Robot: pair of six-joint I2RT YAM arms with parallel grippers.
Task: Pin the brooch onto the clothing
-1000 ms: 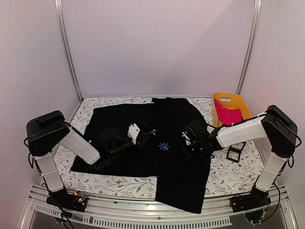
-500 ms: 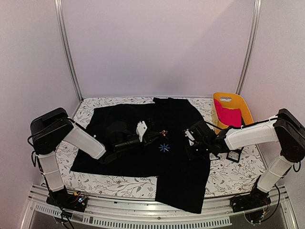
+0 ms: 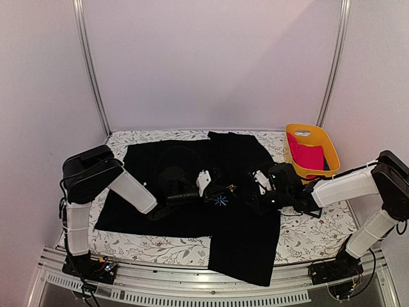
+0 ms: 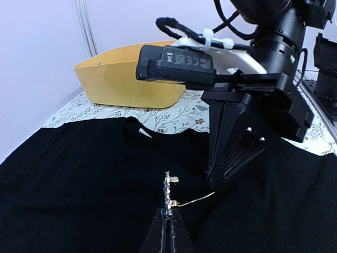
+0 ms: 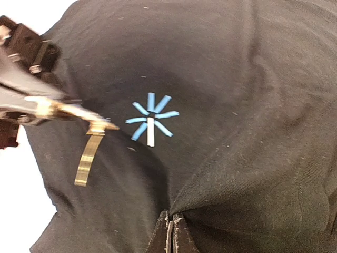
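Moved rightward: brooch [image 3: 227, 188] over shirt [image 3: 243, 243]; floral tablecloth [image 3: 307, 233], lilac walls [image 3: 211, 64].

black long-sleeved shirt [image 5: 253, 79]: matt knit cloth, faint lint. small pale-gold brooch [image 4: 168, 194]: shiny metal. yellow tub [image 4: 126, 79], far right: smooth semi-gloss plastic.

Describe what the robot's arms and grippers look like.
The left arm and right arm have white links and bulky black joint housings. Black cables loop over the right gripper, bound by a white tie. The gripper is black, with tapered fingers and a printed label.
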